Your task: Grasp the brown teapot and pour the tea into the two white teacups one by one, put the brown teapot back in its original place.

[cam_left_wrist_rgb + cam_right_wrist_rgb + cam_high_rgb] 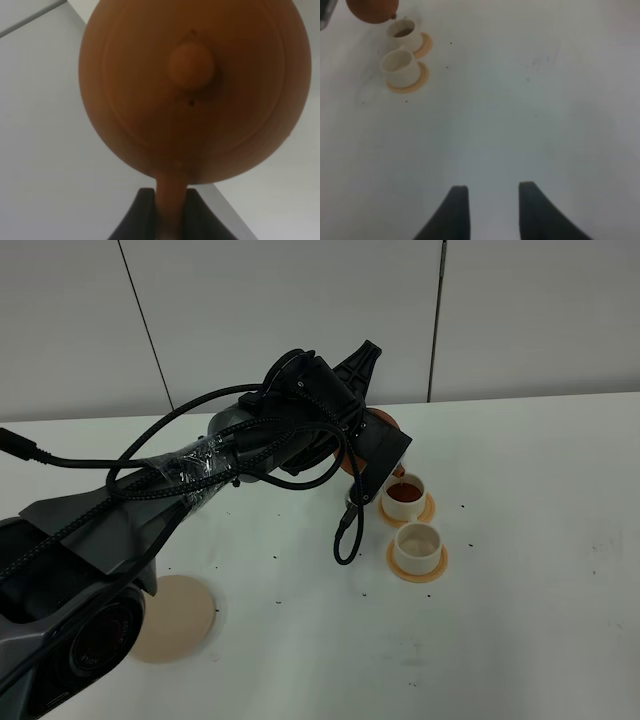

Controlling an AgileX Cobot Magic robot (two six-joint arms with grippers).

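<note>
My left gripper (378, 452) is shut on the loop handle (170, 205) of the brown teapot (386, 423), which it holds tilted above the far white teacup (405, 498). That cup holds dark tea (405, 492). The near white teacup (418, 544) looks empty. Each cup stands on an orange saucer (433, 567). In the left wrist view the teapot (150, 100) fills the frame, lid knob toward the camera. The pale beige coaster (175, 618) lies bare at the front left. My right gripper (492, 210) is open and empty over bare table, far from the cups (400, 65) and the teapot (372, 10).
The left arm and its cables (200, 465) stretch across the middle of the white table (540, 640). A cable loop (345, 535) hangs just left of the cups. Small dark specks dot the tabletop. A white wall stands behind.
</note>
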